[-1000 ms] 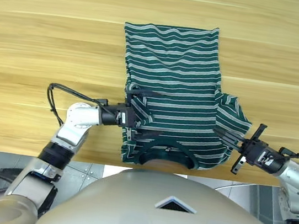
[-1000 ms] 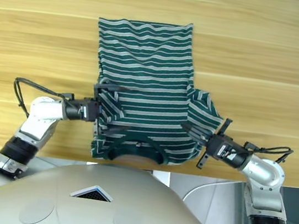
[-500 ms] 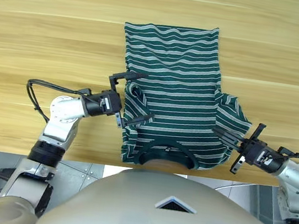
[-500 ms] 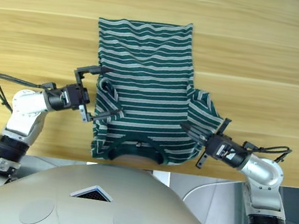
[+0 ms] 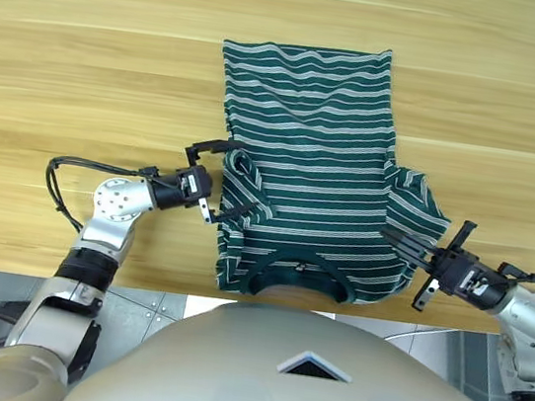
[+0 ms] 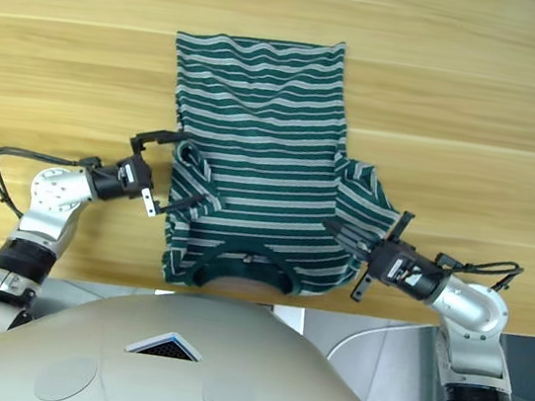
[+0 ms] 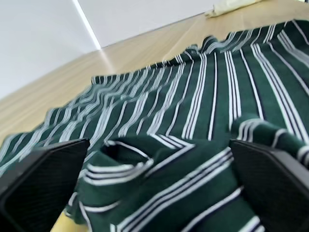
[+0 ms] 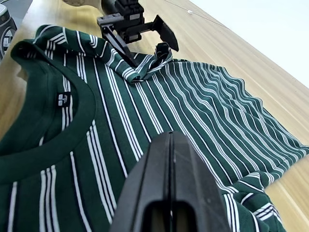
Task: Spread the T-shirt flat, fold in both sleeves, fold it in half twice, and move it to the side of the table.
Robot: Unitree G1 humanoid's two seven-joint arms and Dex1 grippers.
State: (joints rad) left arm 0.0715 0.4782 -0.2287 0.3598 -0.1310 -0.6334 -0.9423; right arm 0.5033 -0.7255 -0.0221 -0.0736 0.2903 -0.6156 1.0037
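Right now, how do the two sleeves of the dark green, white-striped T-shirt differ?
The sleeve on the robot's left is folded in over the T-shirt's body, bunched into a small loop; the sleeve on its right sticks out past the side edge, rumpled. The open left gripper straddles the left one; the shut right gripper reaches over the right one. Both share the green-and-white stripes.

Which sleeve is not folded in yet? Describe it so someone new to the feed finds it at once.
On the wooden table lies a green striped T-shirt, collar toward the robot. The unfolded sleeve juts out past the shirt's edge on the robot's right, beside the right gripper; the other sleeve is bunched inward on the body.
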